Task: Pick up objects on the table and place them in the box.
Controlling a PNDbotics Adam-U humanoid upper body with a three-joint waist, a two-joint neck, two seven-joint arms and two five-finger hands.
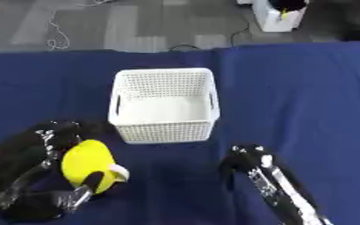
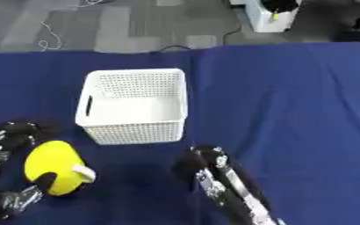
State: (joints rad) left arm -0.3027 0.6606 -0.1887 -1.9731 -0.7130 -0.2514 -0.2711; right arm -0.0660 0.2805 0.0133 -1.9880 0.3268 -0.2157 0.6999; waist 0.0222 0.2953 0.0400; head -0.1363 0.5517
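Note:
A yellow rounded object (image 1: pixel 87 163) with a white end sits at the lower left, with my left hand (image 1: pixel 41 151) curled round it, fingers behind and thumb (image 1: pixel 91 183) in front. It is held just in front of and left of the white perforated box (image 1: pixel 164 105), which looks empty. My right hand (image 1: pixel 248 163) shows at the lower middle, fingers curled down toward the blue cloth, holding nothing.
A dark blue cloth (image 1: pixel 306 96) covers the table. Beyond its far edge lies grey floor with cables (image 1: pixel 56 30) and a white object (image 1: pixel 279 15) at the top right.

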